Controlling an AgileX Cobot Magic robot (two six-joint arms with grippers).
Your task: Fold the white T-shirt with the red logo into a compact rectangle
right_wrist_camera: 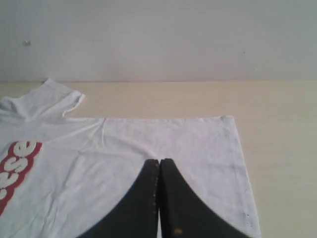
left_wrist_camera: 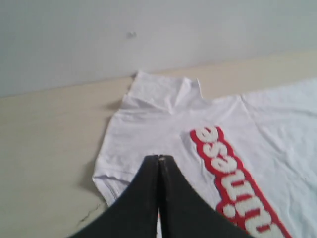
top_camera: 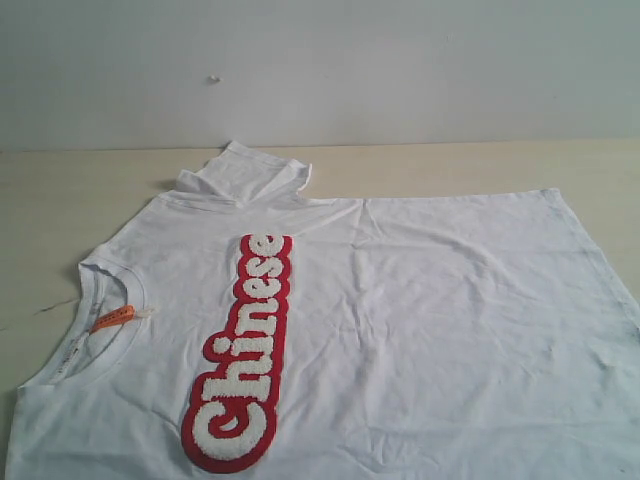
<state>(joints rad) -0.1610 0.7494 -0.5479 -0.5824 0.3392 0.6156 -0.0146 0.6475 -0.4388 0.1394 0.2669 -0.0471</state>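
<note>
The T-shirt (top_camera: 420, 330) lies face up and spread open on the tabletop (top_camera: 60, 190). In the exterior view its collar (top_camera: 95, 300) is toward the left and its hem (top_camera: 590, 250) toward the right. The logo (top_camera: 245, 350) runs in a long strip across the chest, fully exposed, and a small orange tag (top_camera: 113, 319) shows inside the collar. The far sleeve (top_camera: 245, 175) is bunched and partly turned over on itself at the shirt's far edge. The near sleeve is outside the frame, so I cannot tell how it lies. The body is mostly flat, with light wrinkles.

The left gripper (left_wrist_camera: 159, 159) hangs above the collar end of the shirt, and its jaws are pressed together on nothing. The right gripper (right_wrist_camera: 159, 161) hangs above the hem end, and its jaws are likewise together and empty. Neither appears to touch the cloth, and neither shows in the exterior view.

Judging by this, the folding has not really begun. No side has been brought over the chest, and the shirt has its full spread outline. The crumpled far sleeve looks like chance bunching rather than a finished fold. Probably all the work is left: the sleeves and long edges folded in toward the logo, then hem and collar ends brought together to make the rectangle. Both pairs of jaws would have to part before either could pinch an edge.
</note>
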